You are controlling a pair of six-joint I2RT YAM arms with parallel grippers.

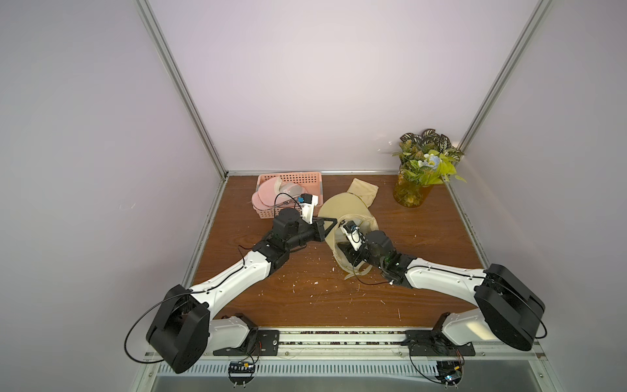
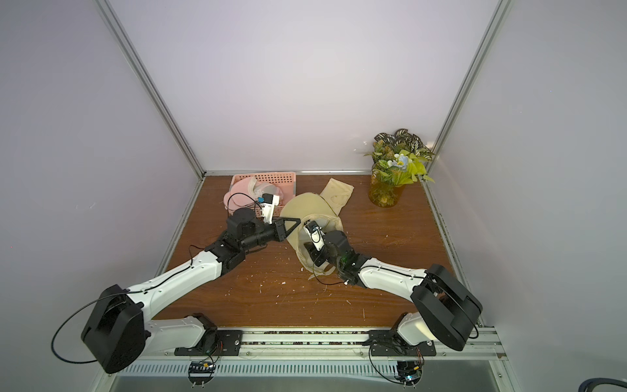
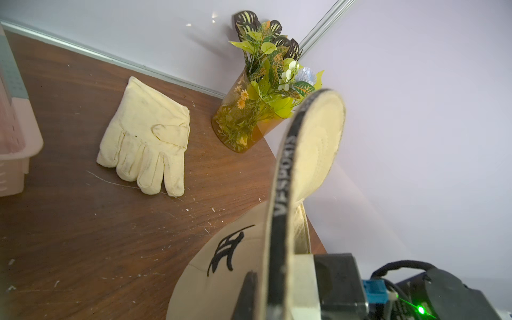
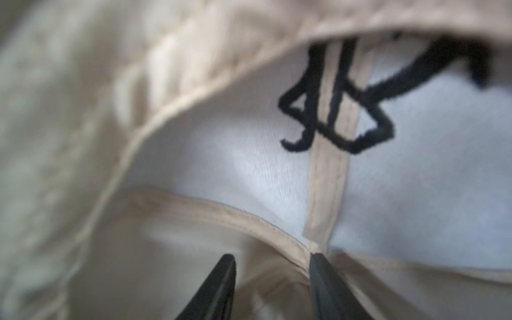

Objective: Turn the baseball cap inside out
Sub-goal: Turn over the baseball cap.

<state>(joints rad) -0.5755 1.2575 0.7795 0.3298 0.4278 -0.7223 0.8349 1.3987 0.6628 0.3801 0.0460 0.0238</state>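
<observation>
Left gripper pins rim of beige fabric baseball cap, mid-table; right gripper inside crown.
Left jaws clamped tight on sweatband by brim, likely anchoring the opening; right jaws partly apart, holding nothing, tips on inner seam crossing, placed to push crown out. Pink perforated plastic basket just left, cream work glove just beyond brim, amber vase of fake leaves far right; bare brown wooden table near and right leaves room.
</observation>
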